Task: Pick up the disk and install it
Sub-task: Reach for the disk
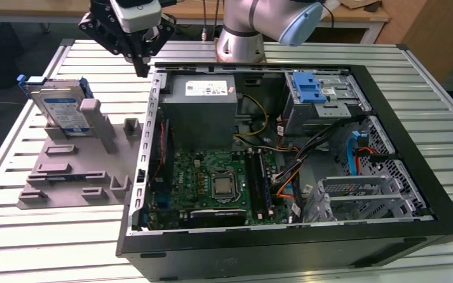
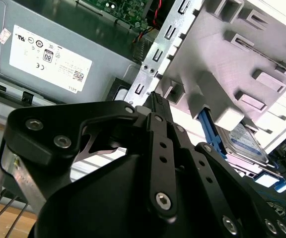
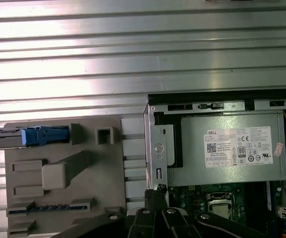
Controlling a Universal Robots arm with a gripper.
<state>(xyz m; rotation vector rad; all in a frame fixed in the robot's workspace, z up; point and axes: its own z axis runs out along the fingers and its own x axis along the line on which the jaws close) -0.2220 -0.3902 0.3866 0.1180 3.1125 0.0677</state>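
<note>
Gripper point(image 1: 141, 73) downward, seemingly closed, over case wall point(image 1: 151, 124).

We see a robotics lab or workshop: a robot arm point(image 1: 242, 29) stands at the top centre of the exterior view on a slatted metal table point(image 1: 53, 247). An opened computer case point(image 1: 289, 244), its boards and cables bare, fills the middle, with a grey parts holder point(image 1: 53, 191) at the left. A wooden workbench point(image 1: 360, 17) runs along the top edge.

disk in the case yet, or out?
Out: the disk stands on edge in the grey holder beside the case.
</note>
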